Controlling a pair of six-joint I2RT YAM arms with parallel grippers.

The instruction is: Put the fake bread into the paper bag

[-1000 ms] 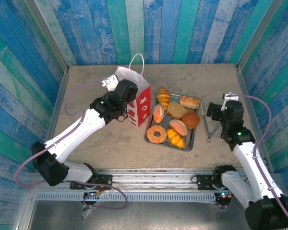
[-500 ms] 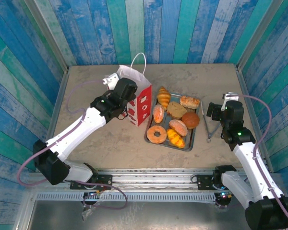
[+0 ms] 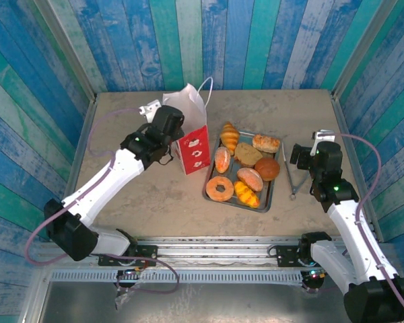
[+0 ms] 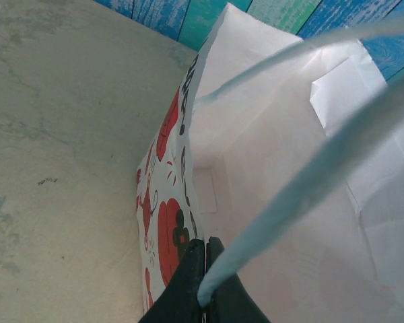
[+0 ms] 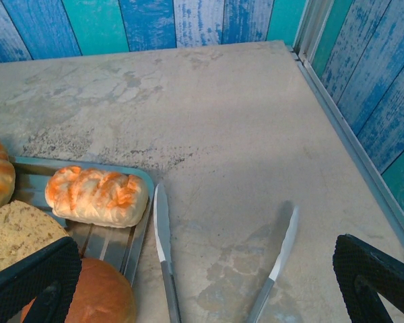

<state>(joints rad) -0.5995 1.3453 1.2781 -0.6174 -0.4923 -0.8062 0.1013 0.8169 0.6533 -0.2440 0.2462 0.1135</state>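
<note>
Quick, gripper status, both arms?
Left gripper: closed on the bag's rim.
Right gripper: open, holding nothing.

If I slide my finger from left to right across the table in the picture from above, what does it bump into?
left arm → paper bag → grey tray full of fake bread → metal tongs

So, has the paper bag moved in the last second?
Yes. The paper bag has swung its top toward the back wall and slightly away from the tray, with the left end effector pinching its rim.
</note>
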